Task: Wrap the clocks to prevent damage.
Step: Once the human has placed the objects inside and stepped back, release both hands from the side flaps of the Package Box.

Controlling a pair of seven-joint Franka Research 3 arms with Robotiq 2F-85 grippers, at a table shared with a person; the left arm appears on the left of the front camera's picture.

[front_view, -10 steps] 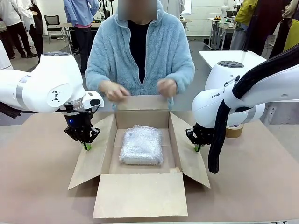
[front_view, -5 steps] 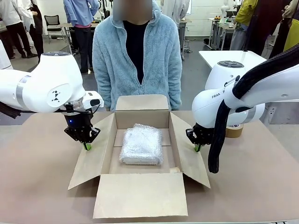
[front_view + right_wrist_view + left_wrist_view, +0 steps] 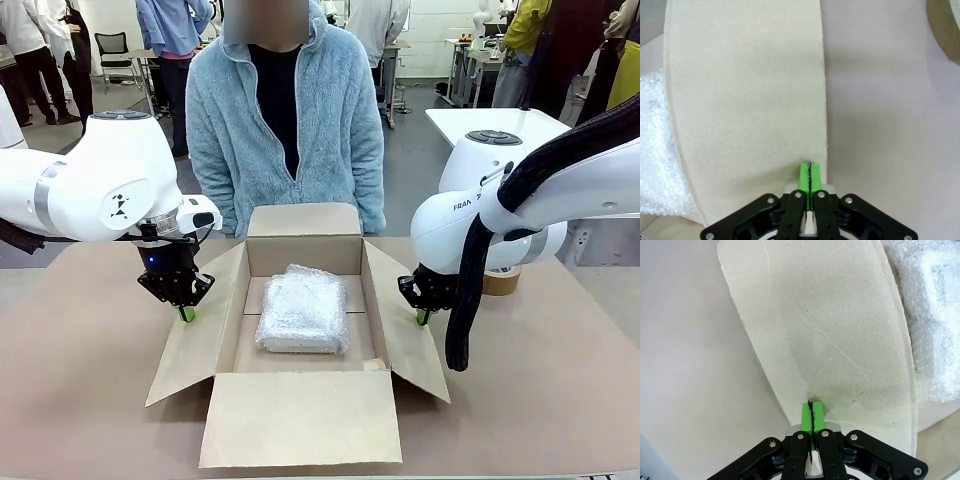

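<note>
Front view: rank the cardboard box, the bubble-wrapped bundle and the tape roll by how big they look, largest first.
1. cardboard box, flaps spread open.
2. bubble-wrapped bundle, lying inside it.
3. brown tape roll, partly hidden and farther off, so its real size is less sure.

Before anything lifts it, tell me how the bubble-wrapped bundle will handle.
The bundle probably gives under a squeeze: its bubble wrap looks puffy. It likely won't roll, lying flat and pillow-shaped on the cardboard box floor. The glossy film may be slippery.
</note>
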